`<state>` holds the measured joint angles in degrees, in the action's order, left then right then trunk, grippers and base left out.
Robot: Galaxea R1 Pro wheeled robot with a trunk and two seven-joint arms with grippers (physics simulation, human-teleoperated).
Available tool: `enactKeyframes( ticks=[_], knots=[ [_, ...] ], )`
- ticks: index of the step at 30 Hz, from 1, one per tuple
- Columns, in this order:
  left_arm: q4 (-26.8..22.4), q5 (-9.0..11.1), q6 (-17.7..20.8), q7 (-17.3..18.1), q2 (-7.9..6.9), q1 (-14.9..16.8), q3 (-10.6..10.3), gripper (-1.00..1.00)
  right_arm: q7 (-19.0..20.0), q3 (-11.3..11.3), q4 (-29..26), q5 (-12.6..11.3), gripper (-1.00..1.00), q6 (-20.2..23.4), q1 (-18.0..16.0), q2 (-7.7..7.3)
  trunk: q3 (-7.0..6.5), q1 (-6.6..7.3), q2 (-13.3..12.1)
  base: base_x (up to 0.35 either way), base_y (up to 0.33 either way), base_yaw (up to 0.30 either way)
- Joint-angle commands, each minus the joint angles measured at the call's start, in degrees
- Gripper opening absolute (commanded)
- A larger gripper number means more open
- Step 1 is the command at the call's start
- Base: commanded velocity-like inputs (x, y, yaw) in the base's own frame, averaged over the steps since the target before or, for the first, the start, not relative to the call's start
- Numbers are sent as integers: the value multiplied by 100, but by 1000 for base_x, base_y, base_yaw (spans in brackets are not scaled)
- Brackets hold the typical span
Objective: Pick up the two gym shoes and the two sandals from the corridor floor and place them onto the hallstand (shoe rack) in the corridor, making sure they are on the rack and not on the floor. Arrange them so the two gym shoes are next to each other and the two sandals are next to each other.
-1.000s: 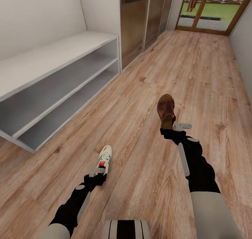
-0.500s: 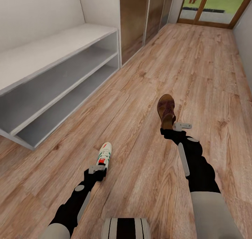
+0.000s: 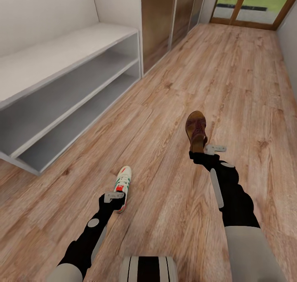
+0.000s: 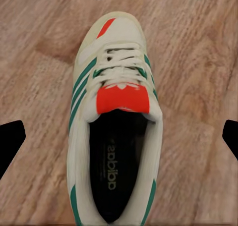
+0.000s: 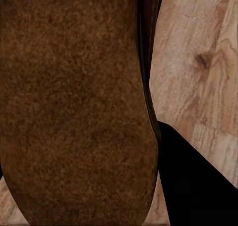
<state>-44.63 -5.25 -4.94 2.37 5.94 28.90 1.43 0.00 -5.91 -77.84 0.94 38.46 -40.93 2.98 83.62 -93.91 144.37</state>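
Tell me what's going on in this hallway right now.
A two-armed robot is tidying shoes in a wood-floored corridor. Its left gripper is at the heel of a white gym shoe, fingers open on either side of it. The right gripper is shut on the heel end of a brown sandal. The pale shoe rack stands to the left, and its visible shelves hold no shoes yet.

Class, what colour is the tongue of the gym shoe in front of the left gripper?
Red-orange; the gym shoe shows it best in the left wrist view.
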Motion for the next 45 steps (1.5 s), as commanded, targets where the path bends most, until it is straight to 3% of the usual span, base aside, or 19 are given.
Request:
enactKeyframes(
  ticks=[1,29,45],
  knots=[
    [2,-55,-24,17,3,2,16,100,-9,-6,-7,-6,-100,30,-3,5,30,-1,3,0,0,0],
    [-8,-56,-43,17,3,2,16,100,-9,-6,-11,-6,-100,30,-3,2,902,-73,40,0,0,0],
    [-10,-56,-108,17,3,2,16,100,-9,-6,-11,-6,-100,30,-3,1,952,-73,40,44,0,0]
  ],
)
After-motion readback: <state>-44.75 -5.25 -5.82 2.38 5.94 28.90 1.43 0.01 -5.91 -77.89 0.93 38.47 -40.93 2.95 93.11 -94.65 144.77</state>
